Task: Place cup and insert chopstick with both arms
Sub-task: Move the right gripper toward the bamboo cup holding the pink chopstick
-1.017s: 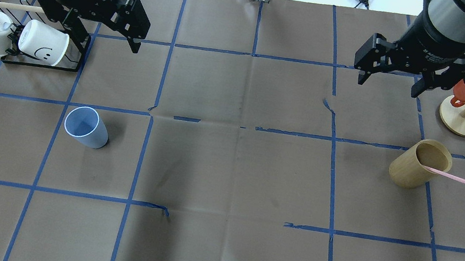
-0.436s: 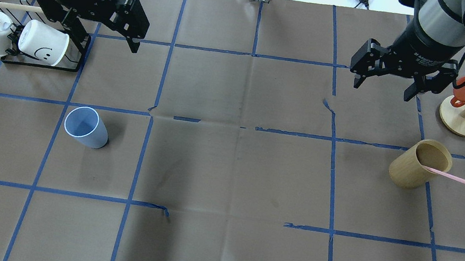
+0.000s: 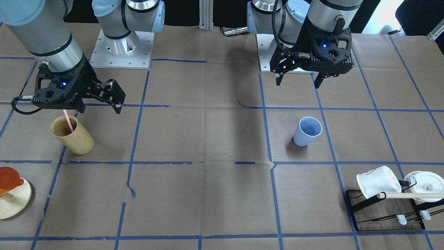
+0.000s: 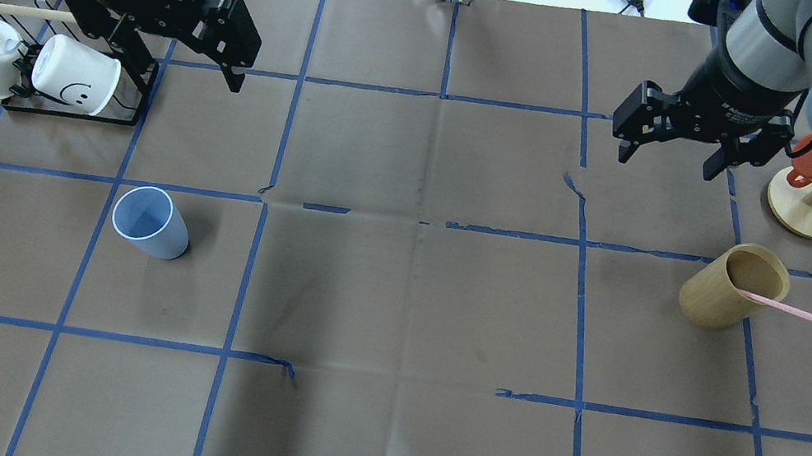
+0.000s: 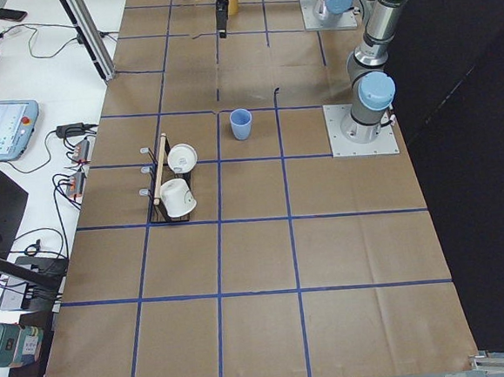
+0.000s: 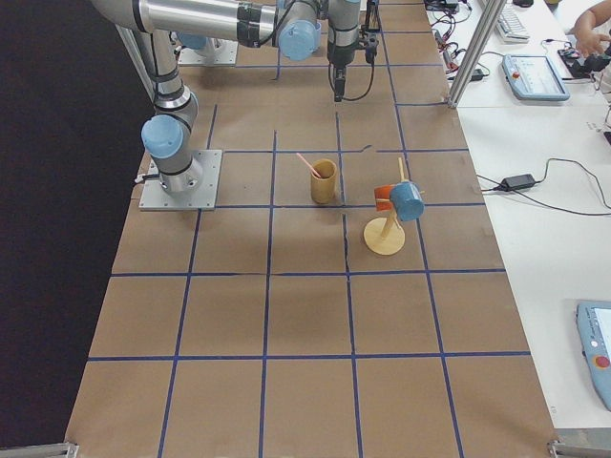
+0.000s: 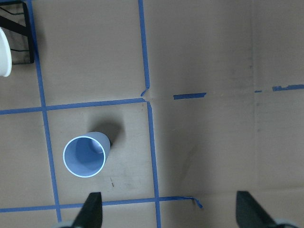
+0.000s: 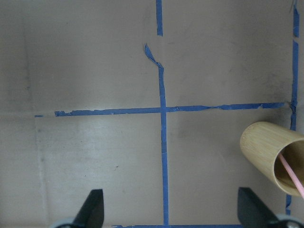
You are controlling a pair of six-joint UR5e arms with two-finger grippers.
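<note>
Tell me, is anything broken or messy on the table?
Only the blue tape: it is torn and curling up in spots, with gaps in some lines. The blue cup and wooden cup stand upright, the pink chopstick leans in the wooden one. Nothing is spilled.

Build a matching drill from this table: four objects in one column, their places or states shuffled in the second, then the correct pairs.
Objects
1. blue cup
2. pink chopstick
3. white smiley mugs
4. red cup

Places or states
A. leaning inside the bamboo cup
B. tipped on their sides on the black rack
C. standing upright, empty, apart from everything else
D. on the wooden stand

Pairs: 1-C, 2-A, 3-B, 4-D
</note>
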